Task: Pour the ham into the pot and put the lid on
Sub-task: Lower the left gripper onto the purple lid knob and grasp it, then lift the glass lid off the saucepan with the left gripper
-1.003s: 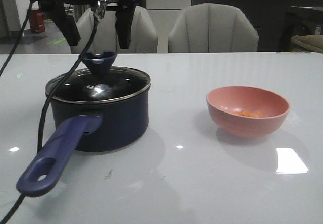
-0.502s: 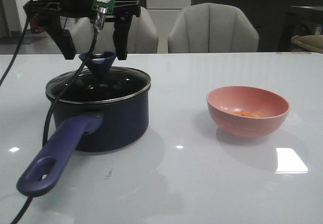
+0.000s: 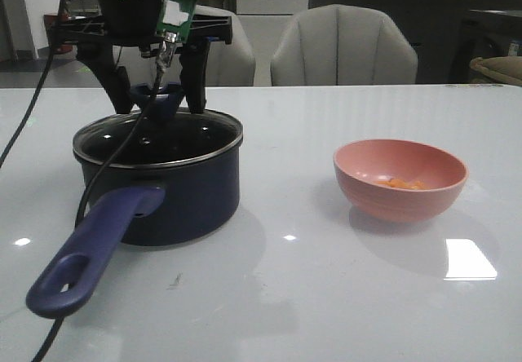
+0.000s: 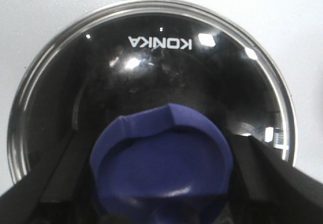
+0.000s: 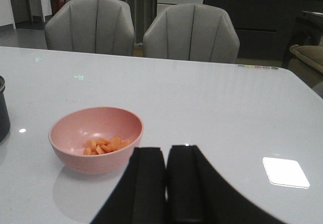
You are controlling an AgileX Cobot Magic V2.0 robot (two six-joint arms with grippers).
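Left hand (image 3: 157,93): fingers apart, straddling the knob of the lid (image 3: 159,138), which sits on the pot (image 3: 163,195); contact with the knob cannot be told. Right hand (image 5: 166,183): fingers together, empty, near the pink bowl (image 3: 400,178) holding the ham (image 5: 103,146). Worktop (image 3: 310,297): white, glossy, with light reflections. Room: two grey chairs (image 3: 342,44) behind, dim. Pot interior hidden; cable (image 3: 98,183) crosses its side.

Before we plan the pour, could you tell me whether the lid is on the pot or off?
On. The lid sits level in the pot rim, with the left gripper open around its knob.
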